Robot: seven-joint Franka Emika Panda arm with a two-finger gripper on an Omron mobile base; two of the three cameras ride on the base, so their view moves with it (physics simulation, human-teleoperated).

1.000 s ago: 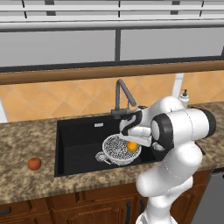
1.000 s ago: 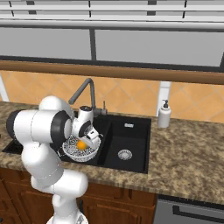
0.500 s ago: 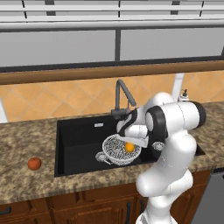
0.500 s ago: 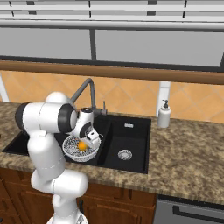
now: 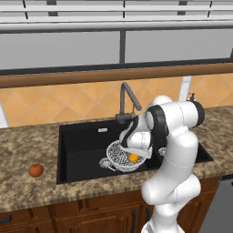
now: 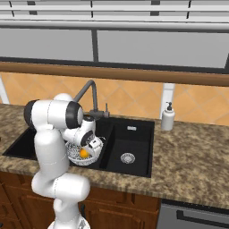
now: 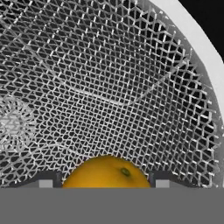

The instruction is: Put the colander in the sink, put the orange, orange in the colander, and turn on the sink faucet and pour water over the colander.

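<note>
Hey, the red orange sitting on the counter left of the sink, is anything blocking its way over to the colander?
Nothing visible does. The reddish orange lies alone on the counter, with bare granite and the open sink basin between it and the colander, which holds the yellower orange under the gripper.

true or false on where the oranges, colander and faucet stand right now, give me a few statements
1. The colander sits in the sink. True.
2. Both oranges are in the colander. False: the reddish orange lies on the counter left of the sink.
3. The yellow orange sits between the pincer fingers, inside the colander. True.
4. Water runs from the faucet. False: no stream shows.
5. The soap bottle stands in the sink. False: it stands on the counter to the right of it.
</note>
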